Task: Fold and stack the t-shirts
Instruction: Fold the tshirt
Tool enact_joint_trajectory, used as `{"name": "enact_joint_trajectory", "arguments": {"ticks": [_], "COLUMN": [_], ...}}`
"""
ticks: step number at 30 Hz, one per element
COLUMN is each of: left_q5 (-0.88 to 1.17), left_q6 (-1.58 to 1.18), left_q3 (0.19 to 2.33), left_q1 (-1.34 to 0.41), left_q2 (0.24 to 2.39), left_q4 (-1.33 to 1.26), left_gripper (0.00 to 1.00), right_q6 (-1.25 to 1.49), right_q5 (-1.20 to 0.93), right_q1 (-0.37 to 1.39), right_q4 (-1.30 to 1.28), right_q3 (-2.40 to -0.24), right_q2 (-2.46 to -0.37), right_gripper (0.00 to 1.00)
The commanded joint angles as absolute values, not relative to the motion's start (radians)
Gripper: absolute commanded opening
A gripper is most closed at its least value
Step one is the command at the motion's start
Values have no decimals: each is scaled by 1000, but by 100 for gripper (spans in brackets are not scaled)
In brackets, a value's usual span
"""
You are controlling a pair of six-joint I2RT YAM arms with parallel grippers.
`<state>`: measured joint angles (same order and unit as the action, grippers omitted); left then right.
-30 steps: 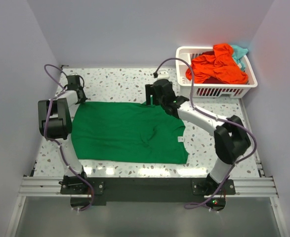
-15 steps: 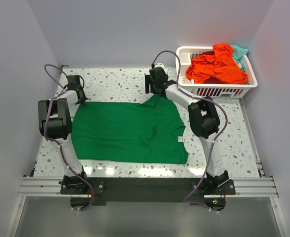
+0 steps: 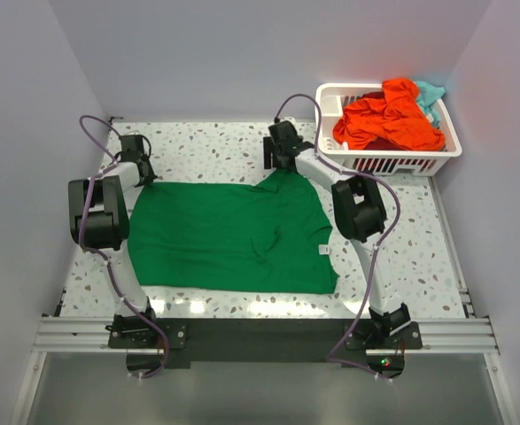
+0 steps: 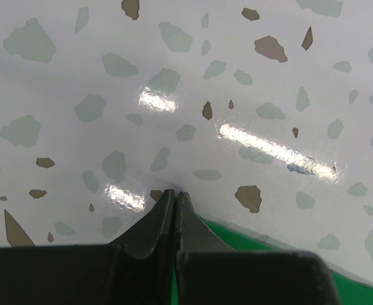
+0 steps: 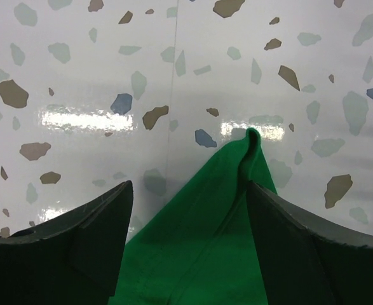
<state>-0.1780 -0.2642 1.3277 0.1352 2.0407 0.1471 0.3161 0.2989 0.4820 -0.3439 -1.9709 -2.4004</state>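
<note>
A bright green t-shirt (image 3: 224, 235) lies spread flat on the speckled table, its small white label (image 3: 324, 251) near the right edge. My left gripper (image 3: 144, 180) is at the shirt's far left corner. In the left wrist view it (image 4: 175, 193) is shut, with a sliver of the green fabric (image 4: 233, 237) pinched between the fingers. My right gripper (image 3: 282, 168) is at the far right corner, which is drawn up to a point. In the right wrist view it (image 5: 187, 190) stands open astride that green corner (image 5: 230, 178). An orange-red t-shirt (image 3: 388, 119) and a teal one (image 3: 430, 91) are heaped in the basket.
A white slotted basket (image 3: 330, 93) stands at the back right of the table, close to my right arm. Grey walls close in the table at the back and on both sides. Bare speckled tabletop (image 3: 215, 150) shows beyond the green shirt.
My right arm has folded in, its elbow moving left and farther back. The shirt's far right corner now rises to a point under the gripper. The left arm stays put.
</note>
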Motion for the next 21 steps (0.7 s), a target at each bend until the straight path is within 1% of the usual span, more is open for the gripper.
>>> {"name": "enact_joint_trajectory", "arguments": {"ticks": [1, 12, 15, 17, 18, 21], "left_q5": [-160, -161, -160, -158, -156, -155], "left_q6": [-241, -239, -239, -239, -239, -239], "left_q3": [1344, 1345, 1344, 1345, 1345, 1345], "left_q1": [144, 144, 144, 144, 143, 144], "left_q2": [2036, 2040, 2042, 2042, 2042, 2042], "left_q4": [120, 117, 118, 118, 117, 118], "left_gripper": [0, 0, 0, 0, 0, 0], "right_q6": [330, 331, 327, 322, 316, 307], "right_q5": [305, 278, 301, 319, 322, 333], "right_q1": [466, 454, 454, 454, 454, 456], "right_q4": [-339, -311, -305, -301, -295, -298], "right_q3": [-2014, -2002, -1987, -1977, -1973, -1982], "right_q2": [-2424, -2422, -2405, -2384, -2379, -2370], "right_gripper": [74, 65, 65, 67, 70, 72]}}
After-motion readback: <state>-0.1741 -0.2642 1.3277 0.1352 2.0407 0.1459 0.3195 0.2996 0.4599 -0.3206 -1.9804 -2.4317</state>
